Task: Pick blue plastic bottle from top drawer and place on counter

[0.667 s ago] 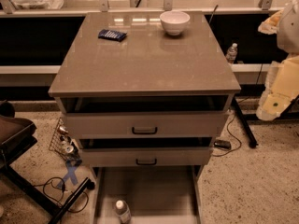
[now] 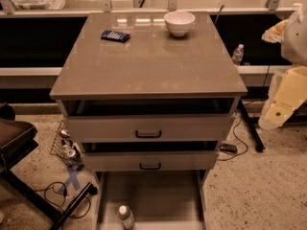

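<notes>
The blue plastic bottle [image 2: 125, 217], clear with a white cap, stands upright in the near left corner of the top drawer [image 2: 158, 195]. That drawer is the long pale-grey tray pulled fully out at the bottom of the view. The counter [image 2: 148, 61] is the glossy grey-brown slab on top of the cabinet. My arm with the gripper [image 2: 282, 104] shows as pale cream shapes at the right edge. It is beside the cabinet, above the height of the counter, and far from the bottle.
A white bowl [image 2: 179, 23] and a dark blue packet [image 2: 115, 35] sit at the back of the counter. Two grey drawer fronts [image 2: 148, 128] stand slightly open. A smaller clear bottle [image 2: 238, 54] stands behind on the right. A dark stand [image 2: 19, 147] and cables lie on the floor at left.
</notes>
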### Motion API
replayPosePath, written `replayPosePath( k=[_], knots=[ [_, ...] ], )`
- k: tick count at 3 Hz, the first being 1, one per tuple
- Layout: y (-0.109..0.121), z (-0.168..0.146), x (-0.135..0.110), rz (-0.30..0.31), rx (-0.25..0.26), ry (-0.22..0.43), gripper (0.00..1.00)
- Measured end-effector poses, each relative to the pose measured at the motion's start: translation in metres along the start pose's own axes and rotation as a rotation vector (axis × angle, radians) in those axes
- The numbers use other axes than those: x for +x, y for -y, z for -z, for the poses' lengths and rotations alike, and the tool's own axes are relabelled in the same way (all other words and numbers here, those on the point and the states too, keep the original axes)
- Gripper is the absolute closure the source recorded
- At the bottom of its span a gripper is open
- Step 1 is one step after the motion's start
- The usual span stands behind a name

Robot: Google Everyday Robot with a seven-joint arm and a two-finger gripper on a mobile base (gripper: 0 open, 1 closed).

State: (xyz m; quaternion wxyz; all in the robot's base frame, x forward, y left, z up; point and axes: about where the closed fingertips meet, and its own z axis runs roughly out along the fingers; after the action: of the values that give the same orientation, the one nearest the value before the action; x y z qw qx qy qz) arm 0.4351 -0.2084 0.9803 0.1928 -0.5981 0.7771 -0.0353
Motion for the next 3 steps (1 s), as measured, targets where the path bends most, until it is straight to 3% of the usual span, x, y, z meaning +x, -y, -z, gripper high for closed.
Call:
replayPosePath(
  k=[1, 2, 3],
  knots=[
    [-0.028, -0.019, 0.002, 0.019, -0.012, 0.088, 0.00],
    [-0.066, -0.064, 0.022, -0.001, -0.023, 0.217, 0.00],
    [-0.107, -0.138, 0.048, -0.092, -0.059, 0.368, 0.00]
  ],
)
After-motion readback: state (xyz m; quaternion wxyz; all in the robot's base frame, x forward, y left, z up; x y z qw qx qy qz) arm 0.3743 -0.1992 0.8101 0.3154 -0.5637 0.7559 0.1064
